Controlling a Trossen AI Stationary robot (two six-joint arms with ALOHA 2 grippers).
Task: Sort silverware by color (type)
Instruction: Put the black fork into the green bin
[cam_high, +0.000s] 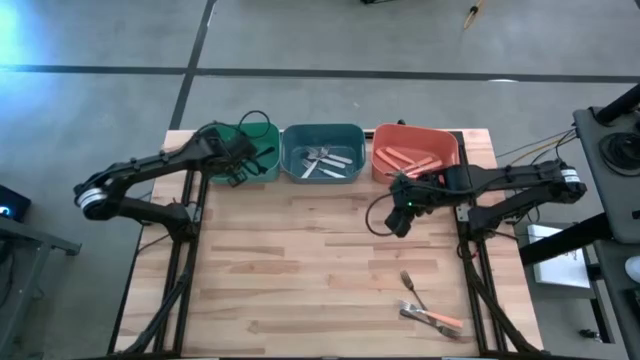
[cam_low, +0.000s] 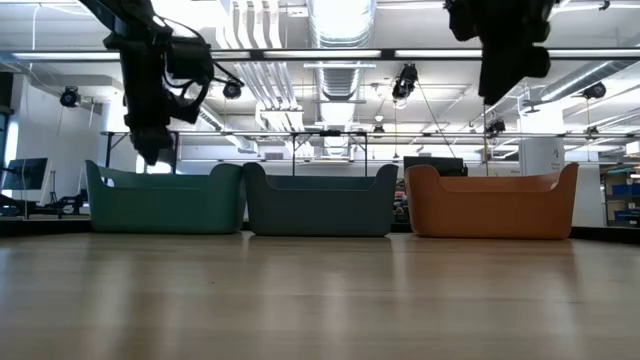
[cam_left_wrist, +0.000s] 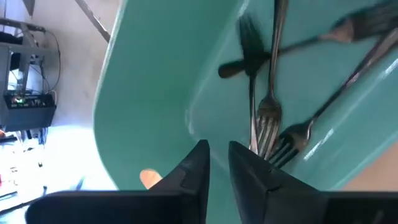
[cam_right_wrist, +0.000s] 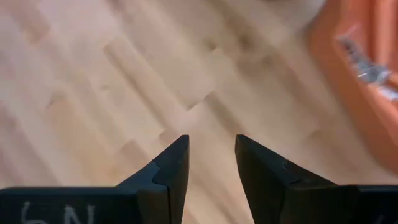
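Observation:
My left gripper (cam_high: 243, 163) (cam_left_wrist: 217, 155) hangs over the green bin (cam_high: 255, 150), pointing down into it, open by a narrow gap and empty. Below it on the bin floor lie several forks (cam_left_wrist: 270, 106), one of them black (cam_left_wrist: 249, 56). My right gripper (cam_high: 397, 218) (cam_right_wrist: 211, 146) hovers open and empty above bare table just in front of the orange bin (cam_high: 415, 148), which holds orange-pink-handled pieces (cam_high: 405, 157). The blue bin (cam_high: 322, 152) holds silver utensils. A few pieces (cam_high: 425, 308), a silver fork and an orange-handled one among them, lie flat near the table's near right corner.
The three bins stand side by side along the far edge of the table (cam_high: 300, 260), green, blue, orange from left to right (cam_low: 320, 200). Black cables loop beside the right arm (cam_high: 375, 215). Wide bare wood lies between the bins and the near edge.

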